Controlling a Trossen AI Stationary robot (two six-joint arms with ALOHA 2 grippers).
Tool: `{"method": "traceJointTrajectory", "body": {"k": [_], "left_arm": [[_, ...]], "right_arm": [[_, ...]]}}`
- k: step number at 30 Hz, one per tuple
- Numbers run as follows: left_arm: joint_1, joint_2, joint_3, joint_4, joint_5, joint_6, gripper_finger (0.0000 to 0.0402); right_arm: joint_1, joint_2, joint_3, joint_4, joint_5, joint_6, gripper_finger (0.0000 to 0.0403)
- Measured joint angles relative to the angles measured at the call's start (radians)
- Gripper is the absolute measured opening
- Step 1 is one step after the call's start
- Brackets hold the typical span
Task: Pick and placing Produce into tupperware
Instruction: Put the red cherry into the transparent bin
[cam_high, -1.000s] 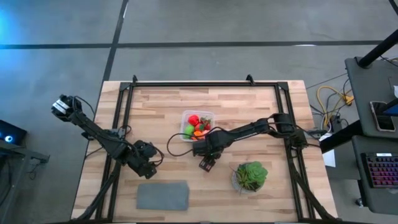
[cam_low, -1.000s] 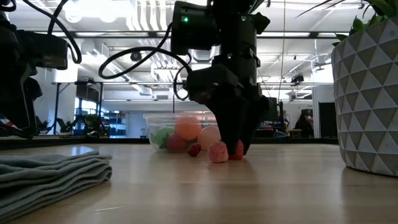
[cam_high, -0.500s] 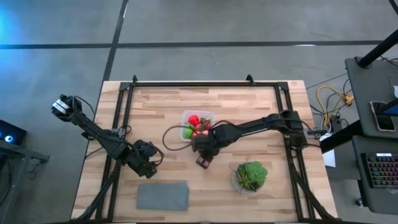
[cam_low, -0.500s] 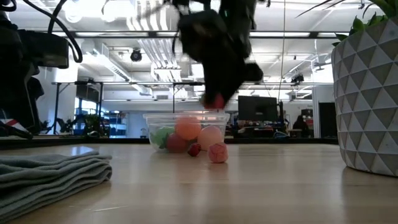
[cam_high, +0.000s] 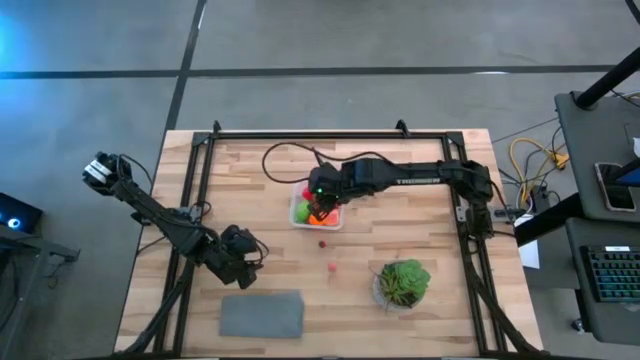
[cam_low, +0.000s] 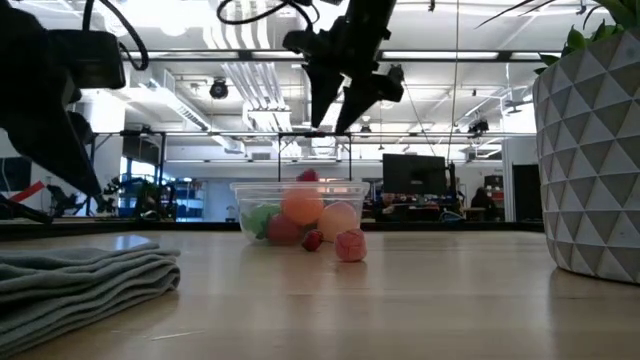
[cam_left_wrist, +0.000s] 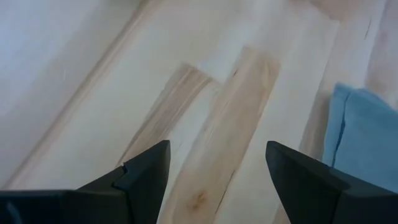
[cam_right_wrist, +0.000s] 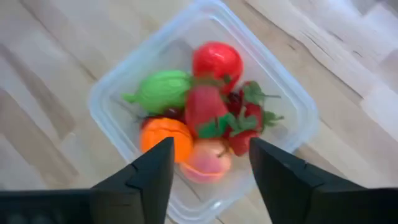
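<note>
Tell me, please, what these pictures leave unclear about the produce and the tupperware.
- High view: the right gripper covers most of the tupperware.
- High view: two loose red pieces are too small to identify.
- Right wrist view: fruits under the top layer are hidden.

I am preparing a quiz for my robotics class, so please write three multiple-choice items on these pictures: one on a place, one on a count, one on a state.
1. Where is the right pincer?
A) above the tupperware
B) over the plant
C) on the grey cloth

2. How many produce pieces lie on the table outside the tupperware?
A) none
B) two
C) five

3. The right pincer is:
A) open and empty
B) shut on a fruit
C) shut on the cloth

Key: 1 A, its wrist view looks down into the box. 2 B, the high view shows two on the wood. 3 A, its fingers stand apart with nothing held.
</note>
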Motion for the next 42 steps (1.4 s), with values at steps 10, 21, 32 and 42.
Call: {"method": "traceJointTrajectory", "body": {"k": [10, 21, 32, 42], "left_arm": [[0.012, 0.005, -0.001, 0.114, -0.203, 0.161, 0.025], [0.223, 0.247, 0.098, 0.395, 0.052, 0.758, 0.025], [0.399, 0.497, 0.321, 0.392, 0.196, 0.964, 0.0248], [0.444, 0.643, 0.42, 0.393, 0.279, 1.013, 0.0248]], "right_arm": [[0.003, -0.002, 0.025, -0.162, 0.013, -0.002, 0.0276], [0.136, -0.187, 0.014, -0.415, 0.243, 0.24, 0.0295], [0.234, -0.519, -0.173, -0.435, 0.409, 0.58, 0.0282], [0.261, -0.633, -0.352, -0.426, 0.408, 0.712, 0.0279]]}}
